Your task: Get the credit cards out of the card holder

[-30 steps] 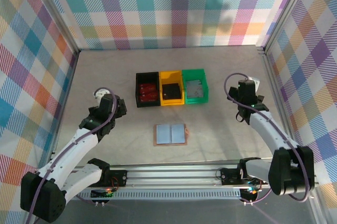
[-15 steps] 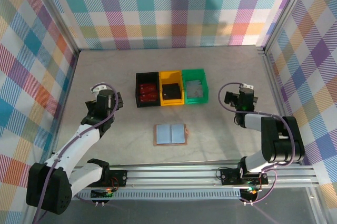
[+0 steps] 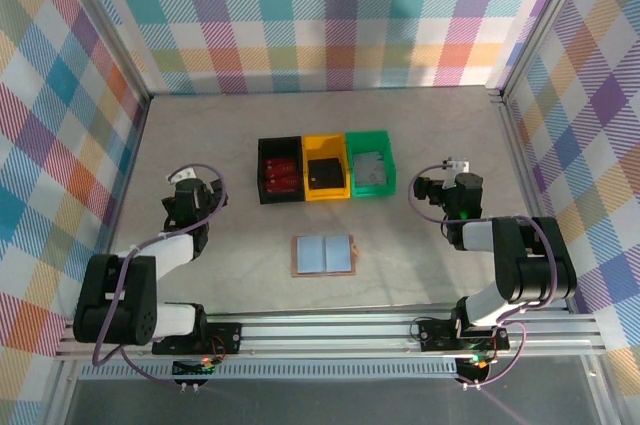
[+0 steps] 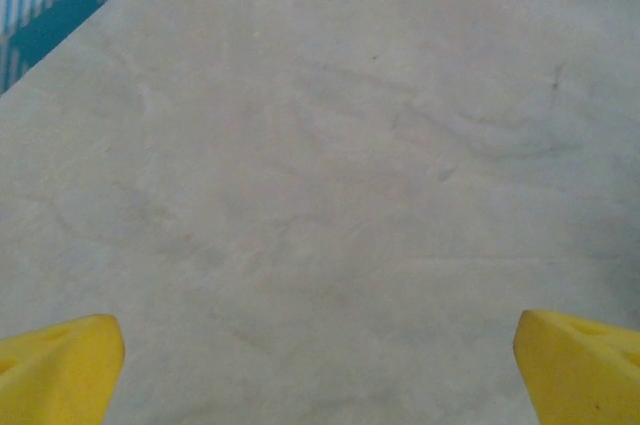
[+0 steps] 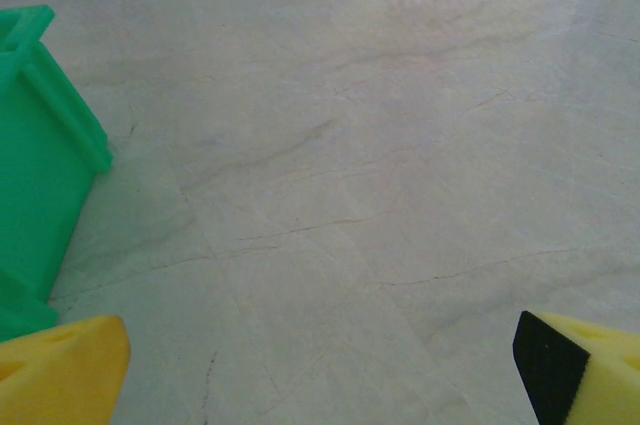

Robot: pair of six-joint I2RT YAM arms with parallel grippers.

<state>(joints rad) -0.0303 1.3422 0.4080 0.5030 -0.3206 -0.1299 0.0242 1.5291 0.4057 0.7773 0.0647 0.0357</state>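
On the table (image 3: 420, 125), card holder (image 3: 323, 255) lying open, untouched

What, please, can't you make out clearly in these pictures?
Card holder, top view: too small to tell if its pockets hold anything.
Black bin, top view: red contents too small to identify.
Left pincer, left wrist view: fingers cut off by bottom edge.

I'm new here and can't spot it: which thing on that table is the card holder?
On the pale table, find the row of three bins: black bin, yellow bin, green bin. The card holder lies alone, a little toward the near edge from the yellow one. Unlike the walled bins, it is flat and spread open, pale blue-grey inside with a thin tan-brown edge.
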